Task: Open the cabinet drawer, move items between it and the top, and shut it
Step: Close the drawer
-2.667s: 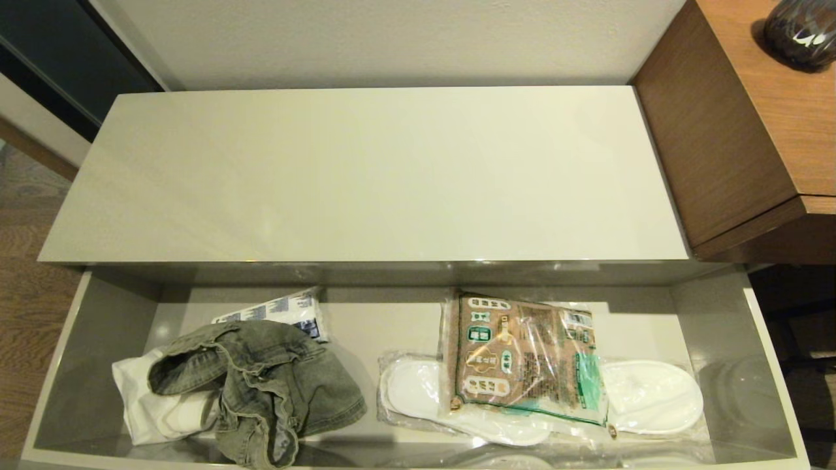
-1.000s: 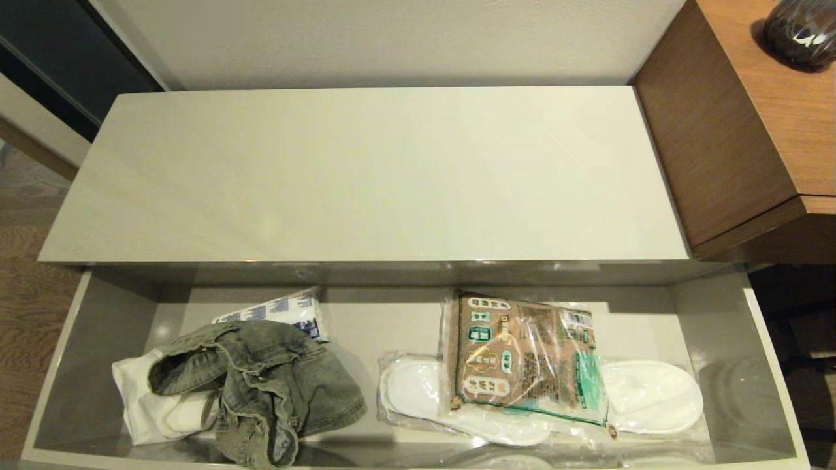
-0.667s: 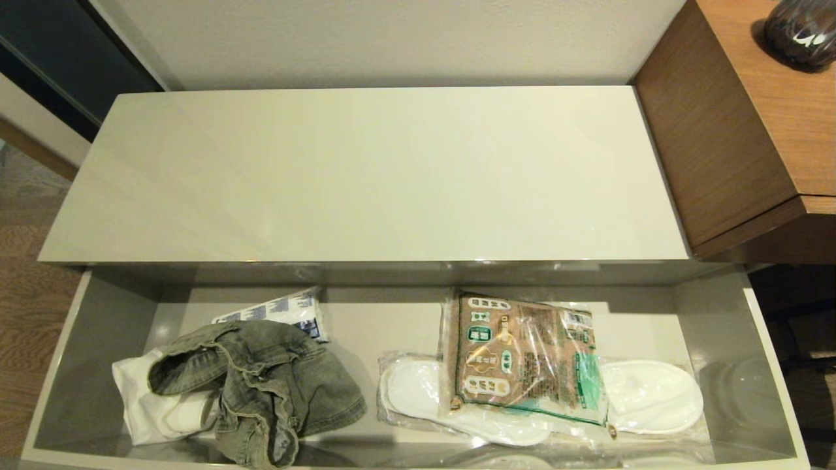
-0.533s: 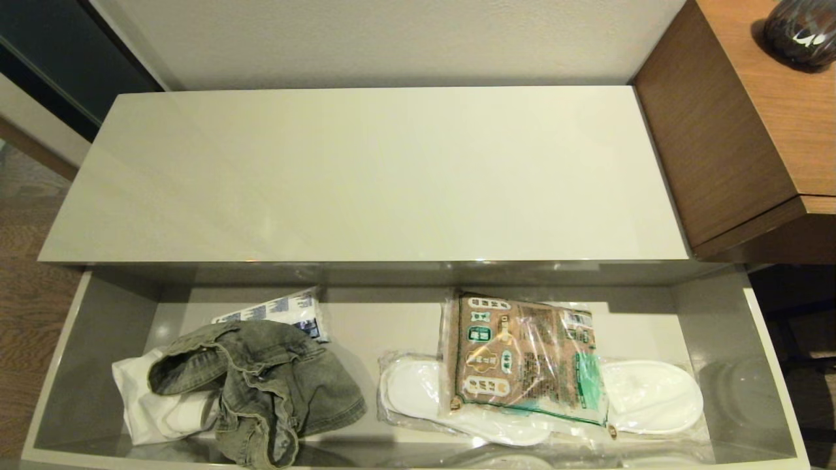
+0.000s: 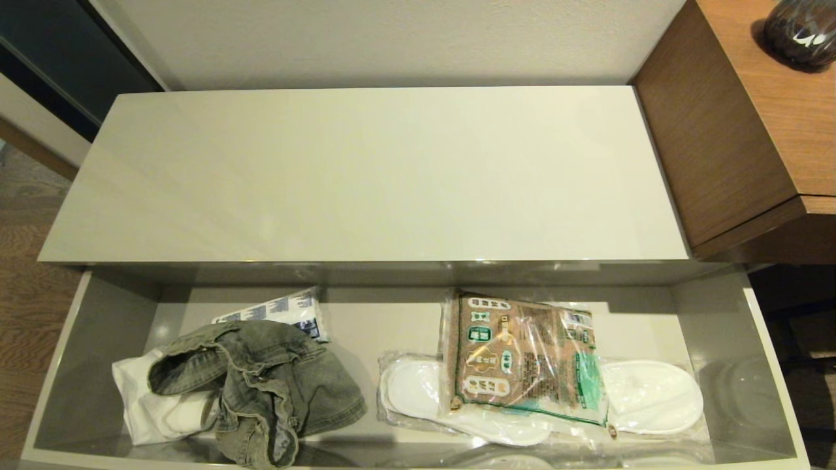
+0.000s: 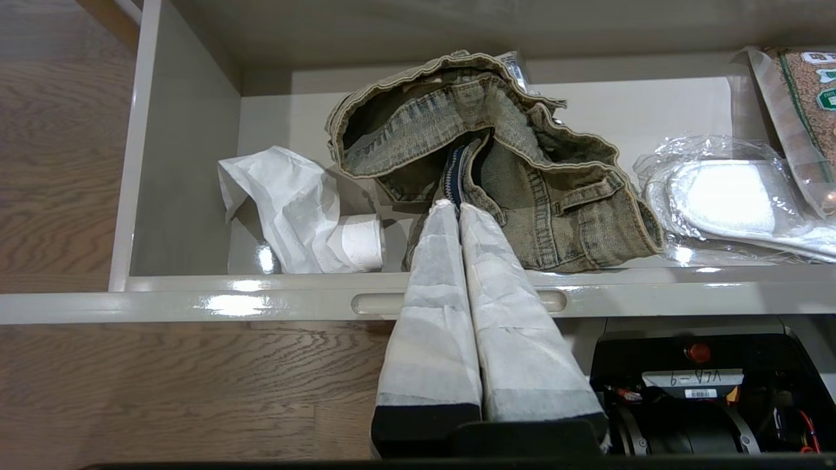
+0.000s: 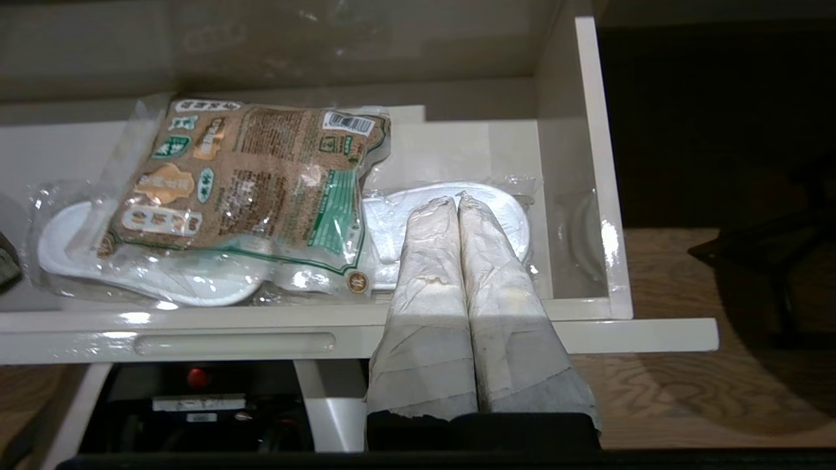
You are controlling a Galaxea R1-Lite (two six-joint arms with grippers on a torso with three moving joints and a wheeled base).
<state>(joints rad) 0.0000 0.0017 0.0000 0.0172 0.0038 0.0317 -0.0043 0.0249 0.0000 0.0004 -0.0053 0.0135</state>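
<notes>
The cabinet drawer (image 5: 78, 339) stands pulled fully out below the bare cream top (image 5: 366, 176). Inside at its left lies the crumpled grey-green denim garment (image 5: 274, 385) over a white cloth (image 5: 140, 401). Neither gripper shows in the head view. In the left wrist view my left gripper (image 6: 455, 205) is shut and empty, held above the drawer's front rim (image 6: 196, 301) and pointing at the denim (image 6: 522, 189), beside the white cloth (image 6: 294, 209). My right gripper (image 7: 457, 199) is likewise shut and empty, over the drawer's right end.
Plastic-wrapped white slippers (image 5: 653, 395) and a brown-and-green printed packet (image 5: 516, 356) lie in the drawer's right half. A blue-and-white packet (image 5: 287, 310) peeks out behind the denim. Taller brown wood furniture (image 5: 738, 124) with a dark vase (image 5: 800, 32) stands at the right.
</notes>
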